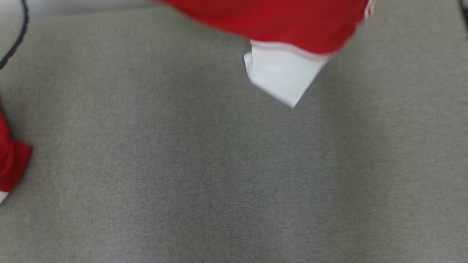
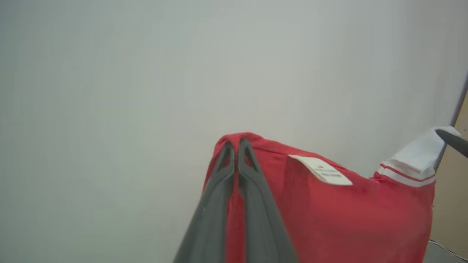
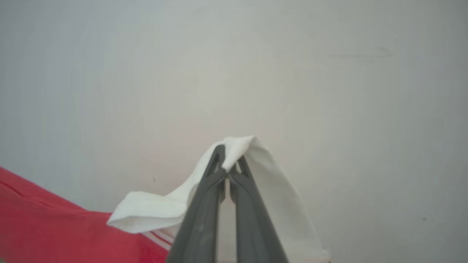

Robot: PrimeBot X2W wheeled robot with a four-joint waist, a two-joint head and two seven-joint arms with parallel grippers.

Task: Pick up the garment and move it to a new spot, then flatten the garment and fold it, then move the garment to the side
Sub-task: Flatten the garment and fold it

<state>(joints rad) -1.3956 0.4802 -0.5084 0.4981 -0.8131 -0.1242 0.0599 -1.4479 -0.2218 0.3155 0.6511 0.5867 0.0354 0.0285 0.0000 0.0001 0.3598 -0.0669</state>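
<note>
Look first at the grey, cloth-covered worktop (image 1: 219, 182). A thin black cable (image 1: 20, 33) curves across its far left corner. Nearer you on the worktop's left edge lies a red fold (image 1: 12, 164) of cloth with a sliver of white under it. I cannot tell whether it belongs to the same piece.

Over the far middle of the worktop you see the garment (image 1: 278, 22), red and blurred, hanging off the surface. Its white sleeve (image 1: 283, 73) points down toward the worktop, with a thin red stripe where white meets red.

Your left tool (image 2: 236, 143) is clenched on a bunched red edge of the garment. Its two dark fingers are pressed together, and the cloth drapes down from them on both sides. A white label (image 2: 321, 170) sits on the red cloth just right of that grip, with a pale wall (image 2: 109, 91) behind.

Your right tool (image 3: 228, 155) is clenched too, pinching the white sleeve between its tips. The white cloth falls away on either side of the fingers and joins the red body low on the left of that view.
</note>
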